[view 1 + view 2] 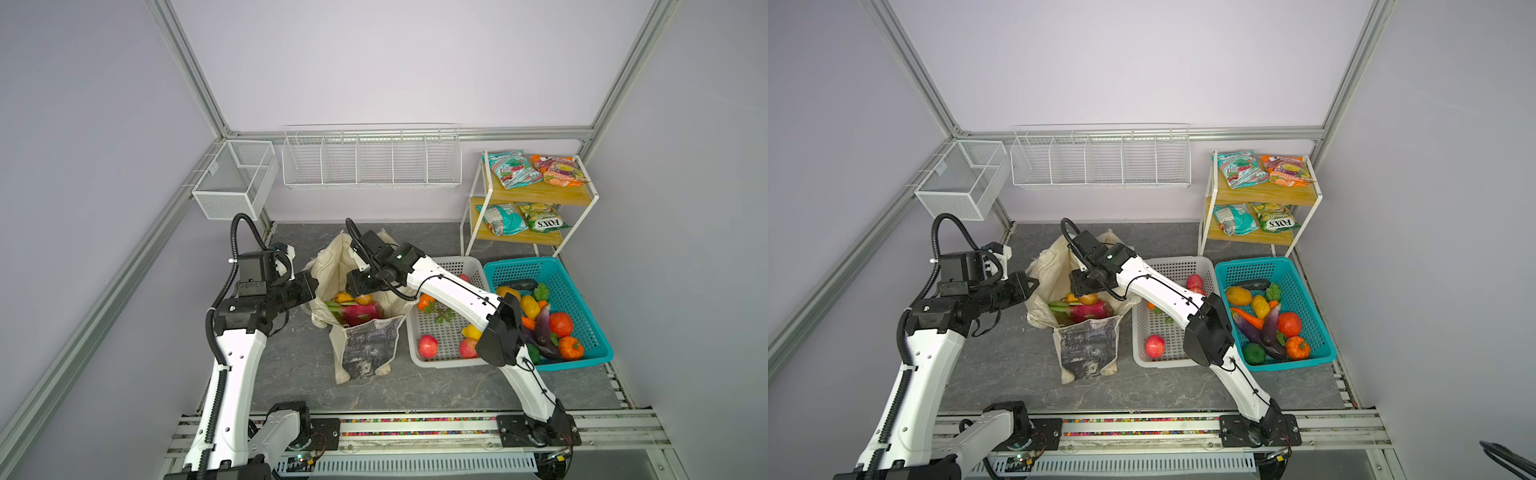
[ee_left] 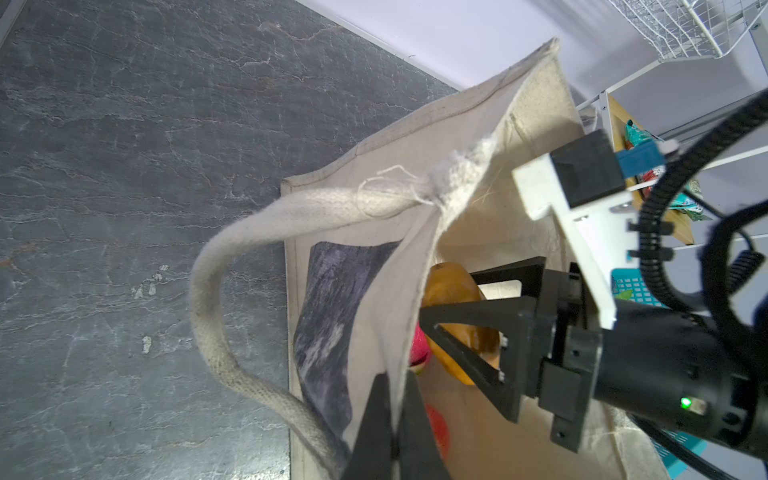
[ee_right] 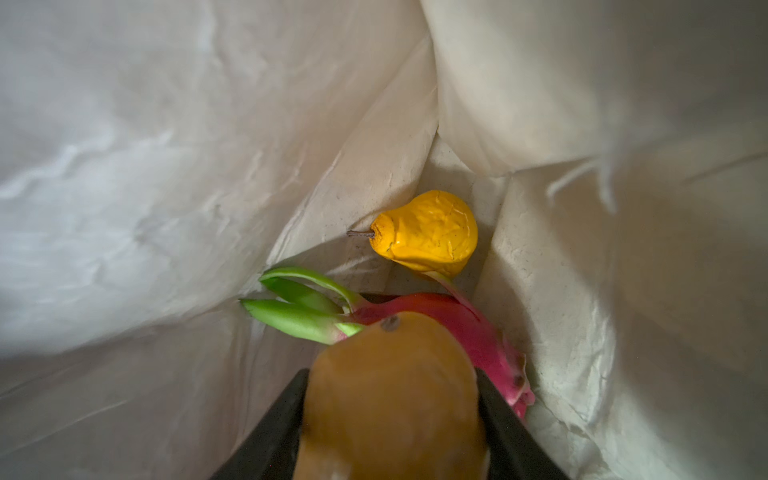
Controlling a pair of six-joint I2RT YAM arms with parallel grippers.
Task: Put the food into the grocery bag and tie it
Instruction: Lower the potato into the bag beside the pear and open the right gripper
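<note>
Grocery bag: the cream grocery bag stands upright on the grey worktop, mouth open, with its grey-black print facing the arm bases.
Left pincer: the left pincer is clamped on the bag's rim on the left arm's side, the cloth caught between its narrow tips.
Handle: a cream handle loops loosely outside the bag, just beside that grip.
Right pincer: the right pincer reaches down into the bag's mouth and grips an orange-brown fruit, with one finger on each side.
Food in the bag: a pink, green-tipped dragon fruit lies on the bag's floor under the held fruit. A yellow pear lies just beside it in a corner.
Food outside the bag: the white basket sits just beside the bag on the right arm's side. The teal basket is beyond it. Both hold toy produce.
</note>
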